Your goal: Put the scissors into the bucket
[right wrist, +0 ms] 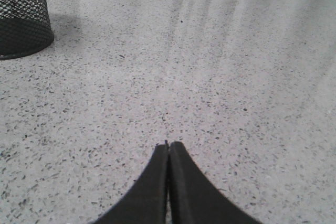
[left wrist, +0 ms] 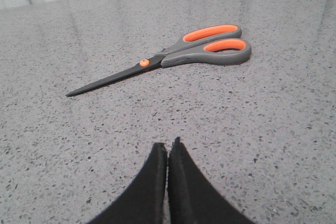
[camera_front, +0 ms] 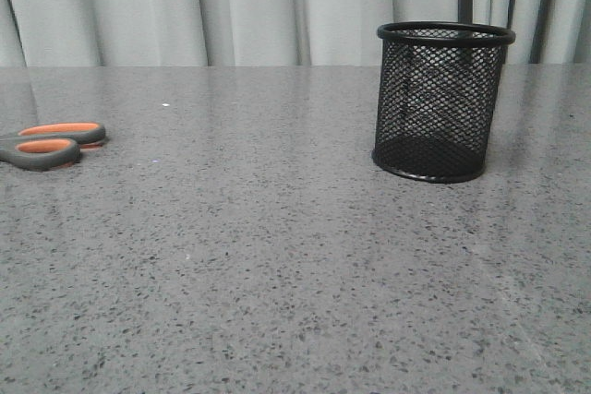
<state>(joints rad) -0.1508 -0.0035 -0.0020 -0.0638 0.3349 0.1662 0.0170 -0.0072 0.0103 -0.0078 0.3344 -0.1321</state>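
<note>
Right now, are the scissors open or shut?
Shut. In the left wrist view the scissors lie flat on the table, the blades together as one dark line and the two handle loops touching.

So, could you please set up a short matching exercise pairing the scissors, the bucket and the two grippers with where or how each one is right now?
Things:
1. scissors
2. bucket
3. left gripper
4. right gripper

States:
A. upright, nothing inside
B. shut, scissors ahead of it
C. lying flat, blades closed
D. shut, bucket off to one side

Pairs: 1-C, 2-A, 3-B, 4-D
</note>
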